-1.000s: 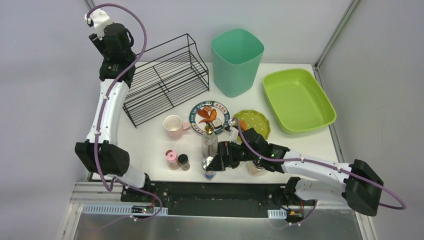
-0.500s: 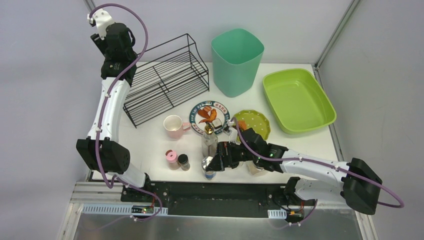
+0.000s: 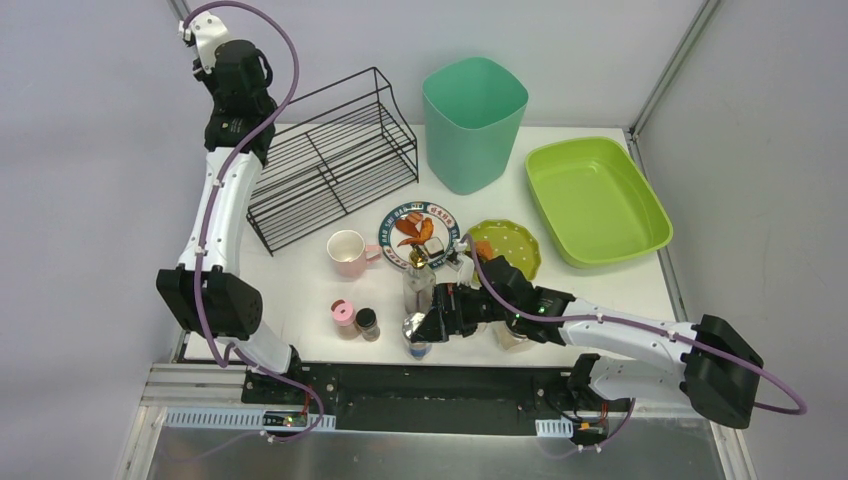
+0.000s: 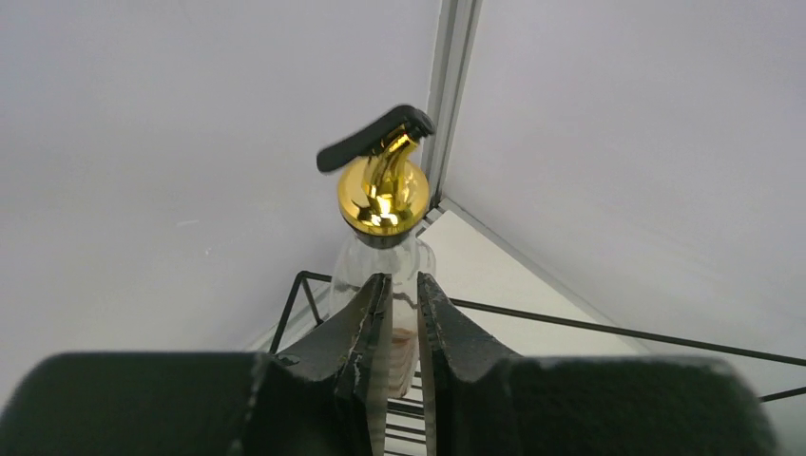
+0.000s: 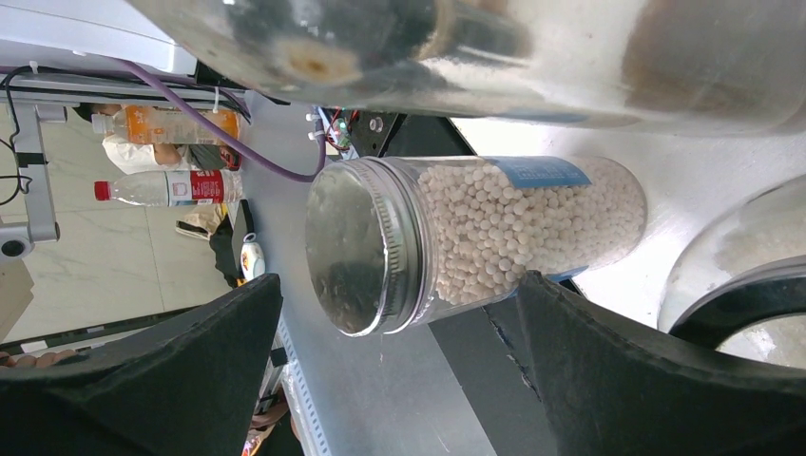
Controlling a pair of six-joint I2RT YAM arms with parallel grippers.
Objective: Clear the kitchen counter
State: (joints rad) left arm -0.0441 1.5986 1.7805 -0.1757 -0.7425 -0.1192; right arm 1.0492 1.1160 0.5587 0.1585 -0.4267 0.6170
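At counter front, right pincer apart around blue-labelled jar; left pincer nearly together.

Wire rack, teal bin, grn tray at back; pink mug nr food plate.

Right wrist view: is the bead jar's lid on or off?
On. A metal screw lid caps the jar, which is nearly full of small white beads.
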